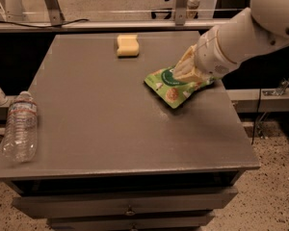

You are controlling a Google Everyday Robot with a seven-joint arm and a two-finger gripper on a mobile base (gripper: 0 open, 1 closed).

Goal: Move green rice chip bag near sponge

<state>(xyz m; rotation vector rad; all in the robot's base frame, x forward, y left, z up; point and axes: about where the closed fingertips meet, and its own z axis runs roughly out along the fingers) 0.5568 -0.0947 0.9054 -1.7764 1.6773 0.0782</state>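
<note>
The green rice chip bag (171, 87) is a crinkly bright-green pouch at the right middle of the grey table (101, 124). My gripper (185, 67) reaches in from the right on a white arm and is shut on the bag's far right edge. The bag rests on the tabletop. The sponge (127, 45), a small pale-yellow block, lies at the table's far edge. It is a short way back and to the left of the bag, apart from it.
A clear plastic water bottle (20, 127) lies on its side at the table's left edge. A metal rail and frame legs (178, 6) run behind the table. Drawers sit below the front edge (130, 210).
</note>
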